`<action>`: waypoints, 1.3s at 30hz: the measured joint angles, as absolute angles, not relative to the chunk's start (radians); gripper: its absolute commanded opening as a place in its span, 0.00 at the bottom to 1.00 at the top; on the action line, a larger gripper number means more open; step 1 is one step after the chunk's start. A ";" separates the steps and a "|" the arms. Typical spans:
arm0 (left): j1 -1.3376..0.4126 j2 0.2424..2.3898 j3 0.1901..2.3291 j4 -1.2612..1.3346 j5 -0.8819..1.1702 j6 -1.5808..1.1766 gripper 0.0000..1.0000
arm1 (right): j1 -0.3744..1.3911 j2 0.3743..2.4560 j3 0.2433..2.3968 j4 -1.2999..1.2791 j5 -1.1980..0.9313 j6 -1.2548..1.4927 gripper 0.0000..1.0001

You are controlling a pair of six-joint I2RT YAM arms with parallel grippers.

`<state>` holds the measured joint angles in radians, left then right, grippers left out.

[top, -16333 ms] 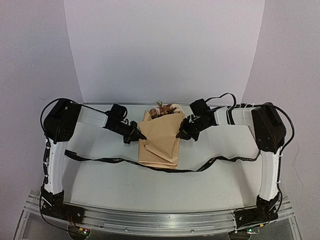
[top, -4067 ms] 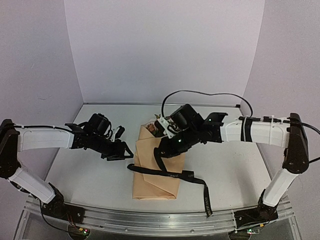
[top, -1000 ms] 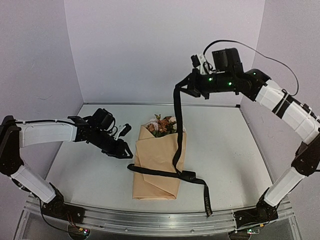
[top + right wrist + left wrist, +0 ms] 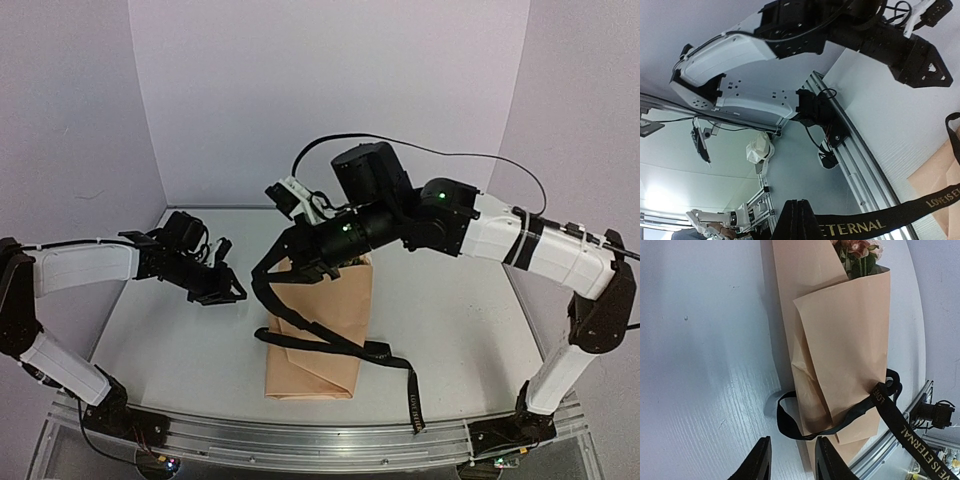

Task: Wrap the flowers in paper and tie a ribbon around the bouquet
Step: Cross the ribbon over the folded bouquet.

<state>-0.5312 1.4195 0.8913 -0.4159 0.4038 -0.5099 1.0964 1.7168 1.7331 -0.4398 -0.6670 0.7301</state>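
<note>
The bouquet (image 4: 322,330) lies lengthwise on the table as a cone of tan paper (image 4: 845,340). The flowers (image 4: 856,249) show at its wide far end only in the left wrist view; my right arm covers them from above. The black lettered ribbon (image 4: 335,345) crosses the cone's lower part, and one tail (image 4: 413,395) trails to the front right. My right gripper (image 4: 285,262) hangs high over the cone's upper left, shut on the ribbon (image 4: 880,224), which droops in a loop below it. My left gripper (image 4: 228,290) is open left of the cone, its fingers (image 4: 761,460) holding nothing.
An aluminium rail (image 4: 320,440) runs along the table's near edge. Pale walls close the back and sides. My right arm (image 4: 520,240) spans from the right across the bouquet's top. In the right wrist view my left arm (image 4: 740,65) shows beyond the rail (image 4: 855,155).
My right arm has swung left and toward the front, still high over the bouquet's upper left, carrying the ribbon. My left gripper has drawn back a little to the left.
</note>
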 measured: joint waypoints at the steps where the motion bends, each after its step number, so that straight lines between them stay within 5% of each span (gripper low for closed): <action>1: -0.531 1.422 0.902 -0.422 0.409 -0.502 0.32 | 1.106 1.702 1.729 -0.437 -0.677 0.731 0.00; 23: -0.531 1.454 0.935 -0.429 0.445 -0.467 0.32 | 1.089 1.802 2.008 -0.394 -0.711 0.847 0.00; 39: -0.615 1.449 0.935 -0.428 0.494 -0.409 0.36 | 0.997 1.797 1.429 -0.434 -0.667 0.885 0.00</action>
<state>-0.6151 1.4488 0.9351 -0.4277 0.4937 -0.4092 0.9972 1.7966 1.4292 -0.4344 -0.6672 0.8846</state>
